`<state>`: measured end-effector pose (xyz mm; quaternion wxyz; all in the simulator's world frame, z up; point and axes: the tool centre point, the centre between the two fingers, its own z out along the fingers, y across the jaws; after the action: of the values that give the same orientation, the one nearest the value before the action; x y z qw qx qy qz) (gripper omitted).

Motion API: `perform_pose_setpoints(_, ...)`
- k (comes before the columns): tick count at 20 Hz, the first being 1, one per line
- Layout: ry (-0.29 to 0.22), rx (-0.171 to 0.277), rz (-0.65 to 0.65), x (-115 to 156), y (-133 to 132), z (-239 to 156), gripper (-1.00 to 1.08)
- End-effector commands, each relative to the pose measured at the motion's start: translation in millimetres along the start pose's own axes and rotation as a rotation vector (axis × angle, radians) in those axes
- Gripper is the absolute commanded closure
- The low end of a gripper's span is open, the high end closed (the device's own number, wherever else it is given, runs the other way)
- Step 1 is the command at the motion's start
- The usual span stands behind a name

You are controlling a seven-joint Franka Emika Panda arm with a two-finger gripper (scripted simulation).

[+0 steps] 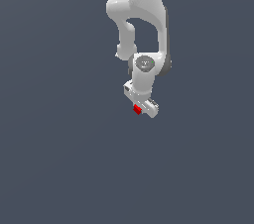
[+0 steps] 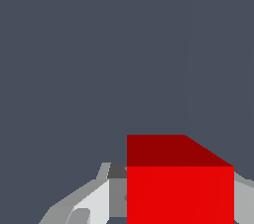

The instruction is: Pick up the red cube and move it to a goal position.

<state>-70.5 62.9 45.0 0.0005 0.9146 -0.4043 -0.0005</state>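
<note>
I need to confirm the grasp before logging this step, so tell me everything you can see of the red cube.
The red cube is small, plain and bright red, with flat, unmarked faces and sharp edges; one face looks darker, as if shaded. In the exterior view it sits at the tip of the white gripper, much smaller than it and partly hidden by it. In the wrist view grey-white fingers flank it on both sides, so it appears clamped between them. Nothing else touches it; only dark blue-grey background surrounds it.

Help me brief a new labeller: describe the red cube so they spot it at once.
Follow the white arm down to its end effector at the lower end. The red cube sits between its fingers, small and flat-faced. It is the only bright red thing against white robot parts and the plain grey-blue background.
</note>
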Motion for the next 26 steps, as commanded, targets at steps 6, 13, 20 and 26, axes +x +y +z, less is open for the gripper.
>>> perform_pose_setpoints(6,0.001,0.001,0.001,24,-1,-53,1.08)
perform_pose_setpoints(13,0.001,0.0,0.002,55,-3,-121,1.08)
perform_pose_setpoints(20,0.001,0.0,0.002,86,-5,-190,1.08)
perform_pose_setpoints(26,0.001,0.0,0.002,113,-8,-246,1.08)
